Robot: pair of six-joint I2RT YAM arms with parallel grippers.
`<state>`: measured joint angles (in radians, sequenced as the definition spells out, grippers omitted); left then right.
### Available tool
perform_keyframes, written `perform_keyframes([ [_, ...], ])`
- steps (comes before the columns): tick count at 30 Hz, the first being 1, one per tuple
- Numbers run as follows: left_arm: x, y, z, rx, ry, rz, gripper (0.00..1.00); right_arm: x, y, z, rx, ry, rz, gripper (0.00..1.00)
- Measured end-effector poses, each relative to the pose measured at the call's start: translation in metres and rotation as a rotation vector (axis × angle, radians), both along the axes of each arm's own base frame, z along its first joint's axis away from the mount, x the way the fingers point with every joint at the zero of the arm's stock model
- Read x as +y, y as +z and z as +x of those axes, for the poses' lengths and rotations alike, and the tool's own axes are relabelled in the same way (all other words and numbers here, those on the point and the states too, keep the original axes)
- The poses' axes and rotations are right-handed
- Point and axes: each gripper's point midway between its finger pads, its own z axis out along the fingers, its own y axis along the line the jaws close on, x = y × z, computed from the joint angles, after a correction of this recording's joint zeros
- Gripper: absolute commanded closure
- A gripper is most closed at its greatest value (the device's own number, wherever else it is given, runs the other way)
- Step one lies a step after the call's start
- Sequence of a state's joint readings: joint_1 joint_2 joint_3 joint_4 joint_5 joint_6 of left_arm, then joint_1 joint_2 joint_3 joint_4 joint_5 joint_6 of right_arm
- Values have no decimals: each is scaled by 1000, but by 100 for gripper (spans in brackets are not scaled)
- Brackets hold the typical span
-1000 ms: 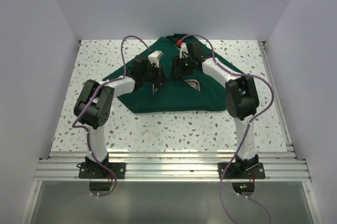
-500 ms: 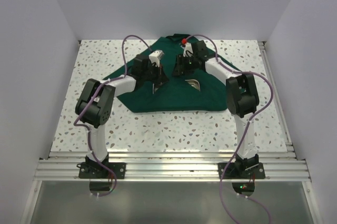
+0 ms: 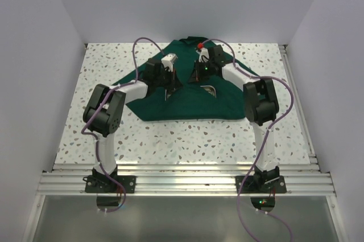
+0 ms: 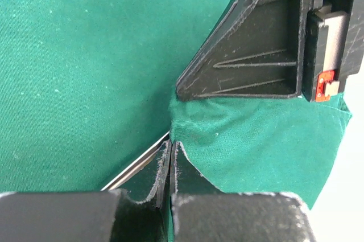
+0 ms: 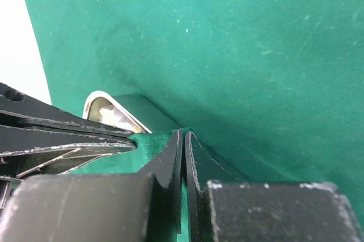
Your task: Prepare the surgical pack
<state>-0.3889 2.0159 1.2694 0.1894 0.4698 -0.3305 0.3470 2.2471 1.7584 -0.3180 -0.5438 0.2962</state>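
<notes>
Within white walls (image 3: pixel 170 3), speckled table (image 3: pixel 187 139), cloth (image 3: pixel 187 107)

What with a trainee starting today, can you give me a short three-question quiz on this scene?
1. True or false: the left gripper hangs wide open above the large dark green cloth.
2. In the right wrist view, what peeks out from under a fold of the cloth?
A. a small shiny rectangular steel tray
B. a red plastic cup
C. a blue cardboard box
3. Fill in: the right gripper is shut on the ____.

Key: 1 false, it is shut on a fold of the cloth; 2 A; 3 cloth.
</notes>
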Motion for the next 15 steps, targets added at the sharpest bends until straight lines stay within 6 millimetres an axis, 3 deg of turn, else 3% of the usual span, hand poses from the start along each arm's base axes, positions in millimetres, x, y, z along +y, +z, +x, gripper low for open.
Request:
perform_keyframes([
  [8,0,3,2,0,1,1,100,-6,-1,6,-2,-28,15,100],
  [9,-1,3,2,0,1,1,100,-7,-4,5,0,-31,16,81],
  [12,-1,3,2,3,1,2,100,-8,-11,2,16,-39,13,45],
  [15,-1,1,2,8,1,5,100,-11,-14,0,24,-43,9,38],
])
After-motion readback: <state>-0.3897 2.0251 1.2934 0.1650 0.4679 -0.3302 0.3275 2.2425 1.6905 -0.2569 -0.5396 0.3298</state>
